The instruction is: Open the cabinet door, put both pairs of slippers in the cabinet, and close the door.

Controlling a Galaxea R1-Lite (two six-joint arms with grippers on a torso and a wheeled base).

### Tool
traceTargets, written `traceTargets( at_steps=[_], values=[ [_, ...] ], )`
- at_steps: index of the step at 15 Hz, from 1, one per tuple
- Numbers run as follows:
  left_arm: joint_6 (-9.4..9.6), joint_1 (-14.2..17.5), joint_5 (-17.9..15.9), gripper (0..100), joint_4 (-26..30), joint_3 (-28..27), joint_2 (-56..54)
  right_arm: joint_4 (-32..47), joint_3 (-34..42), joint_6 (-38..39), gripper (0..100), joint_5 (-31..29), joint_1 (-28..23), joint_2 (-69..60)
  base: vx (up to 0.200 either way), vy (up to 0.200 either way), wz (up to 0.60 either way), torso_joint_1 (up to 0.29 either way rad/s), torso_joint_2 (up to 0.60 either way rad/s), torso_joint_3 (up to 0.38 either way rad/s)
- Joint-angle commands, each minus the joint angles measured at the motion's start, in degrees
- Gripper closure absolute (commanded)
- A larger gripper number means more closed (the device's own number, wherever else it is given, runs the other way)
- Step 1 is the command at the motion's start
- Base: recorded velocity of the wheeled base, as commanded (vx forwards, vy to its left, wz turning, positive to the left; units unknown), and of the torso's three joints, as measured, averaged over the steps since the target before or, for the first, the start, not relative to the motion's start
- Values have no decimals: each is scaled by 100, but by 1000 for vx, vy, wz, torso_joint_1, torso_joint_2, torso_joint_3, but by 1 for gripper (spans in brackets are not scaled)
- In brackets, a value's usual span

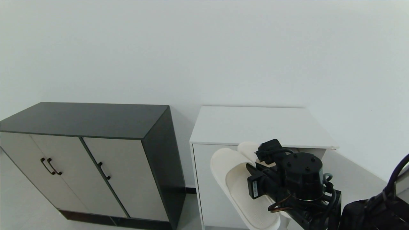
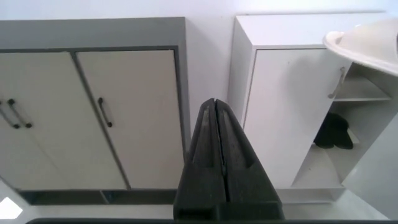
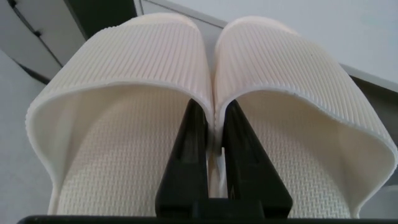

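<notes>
Jaws of the right gripper clamp the cream slippers' inner edges just before the white cabinet, its door open and a dark pair inside, while the left gripper, jaws closed on nothing, faces that cabinet.

We are in a plain indoor room that looks like a home entryway. Two low cabinets stand side by side against a bare white wall on a pale floor. One is a dark cabinet with pale doors. The other is a white cabinet, whose open shelves hold dark slippers.
</notes>
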Motion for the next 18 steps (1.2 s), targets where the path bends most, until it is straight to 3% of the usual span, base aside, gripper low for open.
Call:
traceTargets(
  at_steps=[1, 11, 18],
  values=[
    [0, 5, 3, 100, -2, 0, 7, -2, 44, 4, 100, -8, -8, 29, 0, -200, 0, 7, 2, 2],
    [0, 5, 3, 100, -2, 0, 7, -521, 150, -84, 100, 71, -17, 187, 0, -200, 0, 3, 4, 3],
    [0, 5, 3, 100, -2, 0, 7, -618, 158, -93, 100, 71, -26, 196, 0, 0, 0, 0, 0, 0]
  ],
)
